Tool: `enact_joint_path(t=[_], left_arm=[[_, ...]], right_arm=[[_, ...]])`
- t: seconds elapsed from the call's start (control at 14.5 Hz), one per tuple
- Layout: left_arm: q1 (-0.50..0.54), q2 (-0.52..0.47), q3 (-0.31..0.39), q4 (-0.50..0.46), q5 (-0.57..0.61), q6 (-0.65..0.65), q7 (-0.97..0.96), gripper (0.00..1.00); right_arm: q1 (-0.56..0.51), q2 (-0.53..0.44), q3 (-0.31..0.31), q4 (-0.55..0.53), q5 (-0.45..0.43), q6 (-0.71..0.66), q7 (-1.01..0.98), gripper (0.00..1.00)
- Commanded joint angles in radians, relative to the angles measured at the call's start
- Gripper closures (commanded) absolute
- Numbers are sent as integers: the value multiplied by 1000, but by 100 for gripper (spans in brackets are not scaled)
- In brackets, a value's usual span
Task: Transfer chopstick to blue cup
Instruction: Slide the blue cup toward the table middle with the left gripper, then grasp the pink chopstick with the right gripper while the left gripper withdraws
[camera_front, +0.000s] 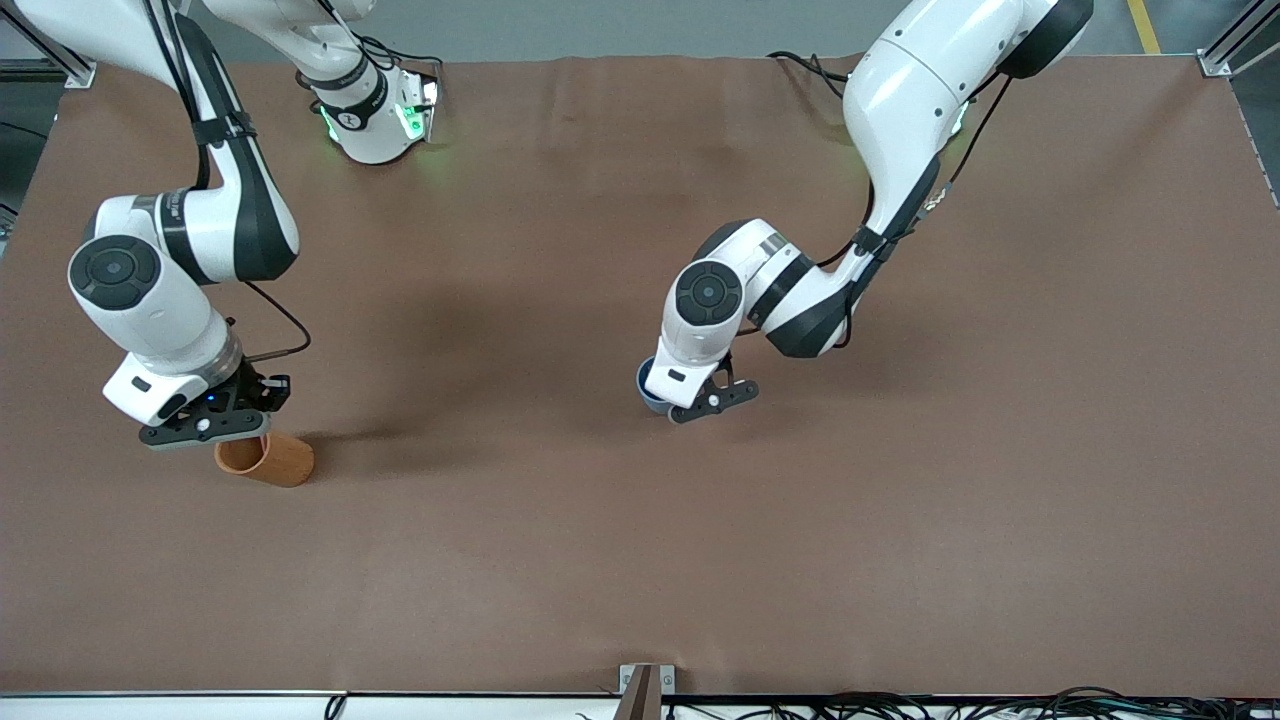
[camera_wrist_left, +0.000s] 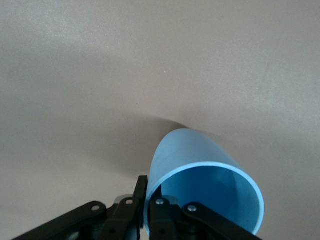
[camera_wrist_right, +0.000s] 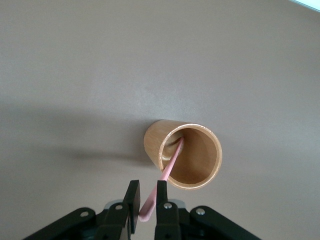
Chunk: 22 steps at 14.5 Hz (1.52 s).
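Right gripper (camera_front: 232, 432): hanging just over the mouth of the orange-brown cup (camera_front: 268, 459), toward the right arm's end of the table; its fingers (camera_wrist_right: 161, 196) are standing either side of the chopstick's upper end, narrowed close to it, though whether they are gripping it is not clear
Chopstick (camera_wrist_right: 167, 175): leaning inside the orange-brown cup, its lower end resting down in the cup and its pale-pink upper end sticking out over the rim into the gap between the right gripper's fingers
Left gripper (camera_front: 690, 405): sitting low at the blue cup (camera_wrist_left: 200, 185) near the middle of the table, its jaws pinching the cup's rim wall, one finger (camera_wrist_left: 159, 212) inside and one outside
Blue cup: being held by the left gripper, light blue inside showing, appearing tilted in the left wrist view
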Motion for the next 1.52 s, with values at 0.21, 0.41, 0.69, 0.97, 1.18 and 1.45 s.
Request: enact_joint_path(t=[0.21,0.41,0.69,0.97,1.18,1.45], left_arm=[[17,7,-10,19,28,24,-19,0],[92,-116,-14,7,30,-83,49,0],[224,-286,-4,6,-50,-266,362,0],[258,-423,171,4,-159,-384,710,0],[281,-501,243,-7,-165,-452,927,0],[283,-624,346,-19,-168,-522,1119,0]], right_arm=[[-3,-42,6,-39,-22,-26,17,78],[-3,-49,4,-39,-22,-41,19,79],[-5,-49,4,-42,-20,-43,20,79],[-7,-49,4,-44,-20,-81,20,78],[-7,-49,4,-40,-22,-83,20,80],[-11,-42,3,-27,-20,-63,22,81]])
